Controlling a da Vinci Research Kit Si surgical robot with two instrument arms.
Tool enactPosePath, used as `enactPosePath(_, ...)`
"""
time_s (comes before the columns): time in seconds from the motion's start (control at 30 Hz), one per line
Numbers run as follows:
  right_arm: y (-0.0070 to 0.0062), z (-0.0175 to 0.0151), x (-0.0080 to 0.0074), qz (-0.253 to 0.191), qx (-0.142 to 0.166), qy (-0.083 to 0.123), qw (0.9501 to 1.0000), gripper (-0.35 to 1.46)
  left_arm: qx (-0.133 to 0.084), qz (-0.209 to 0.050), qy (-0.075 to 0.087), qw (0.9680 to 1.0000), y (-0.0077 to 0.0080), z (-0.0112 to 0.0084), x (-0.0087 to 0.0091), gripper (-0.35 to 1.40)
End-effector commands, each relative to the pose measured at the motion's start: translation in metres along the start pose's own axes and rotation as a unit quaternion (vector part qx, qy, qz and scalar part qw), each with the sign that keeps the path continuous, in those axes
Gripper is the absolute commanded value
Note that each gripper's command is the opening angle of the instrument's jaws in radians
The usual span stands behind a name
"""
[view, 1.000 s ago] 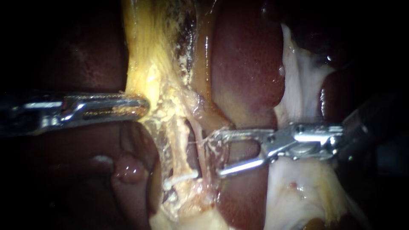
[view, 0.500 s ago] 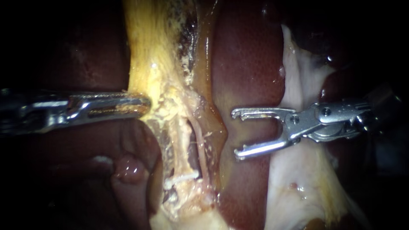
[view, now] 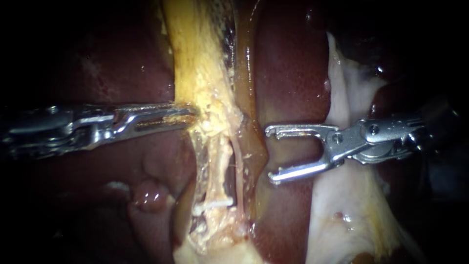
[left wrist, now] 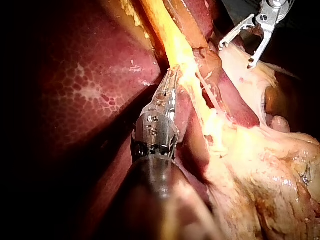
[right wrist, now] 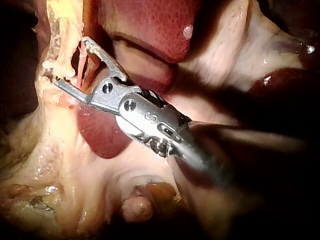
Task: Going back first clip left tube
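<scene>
Two thin tubes run down the middle of the endoscope view: the pale left tube [view: 221, 166] and a pinkish right tube [view: 238, 168]. A white clip [view: 212, 205] sits across the left tube low down. My left instrument [view: 183, 117] is shut on the yellow tissue [view: 195, 63] just above the tubes, as the left wrist view also shows [left wrist: 171, 82]. My right instrument [view: 270, 154] stands open to the right of the tubes, apart from them, with nothing between its jaws. In the right wrist view its open jaws [right wrist: 69, 60] point toward the tubes.
Dark red liver [view: 288, 73] lies behind and to both sides of the tubes. Pale white tissue [view: 342, 220] lies under the right instrument's shaft. A small pink nodule [view: 146, 195] sits low on the left. Both edges of the view are dark.
My right instrument drew back to the right, away from the tubes, with its jaws open, then held still. My left instrument has pulled the yellow tissue to the right.
</scene>
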Motion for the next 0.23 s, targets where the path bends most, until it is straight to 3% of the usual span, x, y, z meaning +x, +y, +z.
enactPosePath(0.03, 0.0000, 0.0000, 0.0000, 0.000, 0.000, 0.000, 1.0000, 0.60, 0.000, 0.000, 0.001, 1.0000, 0.0000, -0.0001, 0.0000, -0.25)
enactPosePath(0.23, 0.0000, 0.0000, 0.0001, 0.000, 0.000, 0.000, 1.0000, 0.60, 0.000, 0.000, 0.001, 1.0000, 0.0000, -0.0001, 0.0000, -0.25)
